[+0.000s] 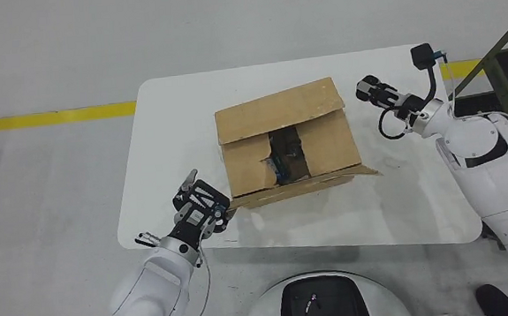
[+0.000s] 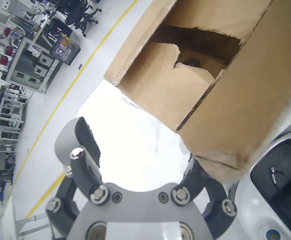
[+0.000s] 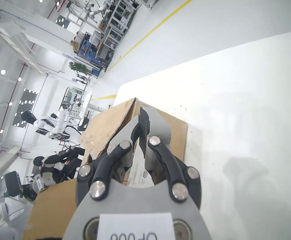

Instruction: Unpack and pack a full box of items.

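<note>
Sitting mid-way on the white table [image 1: 172, 119], the cardboard box [image 1: 277, 112] has its top flaps partly folded over, leaving a dark gap in the middle. The left gripper [image 1: 211, 196] is at the box's near left corner, its fingers [image 2: 87, 138] spread wide and a flap corner beside one. The right gripper [image 1: 366, 88] is by the far right corner, its fingers pressed together on nothing.

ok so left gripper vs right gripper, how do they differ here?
The left gripper is open, jaws wide apart, while the right gripper is shut, fingers pressed together. The left gripper is at the box's near left corner, by the splayed front flap. The right gripper is just off the box's far right corner. Shared: neither holds an item, and both are over the table.
</note>
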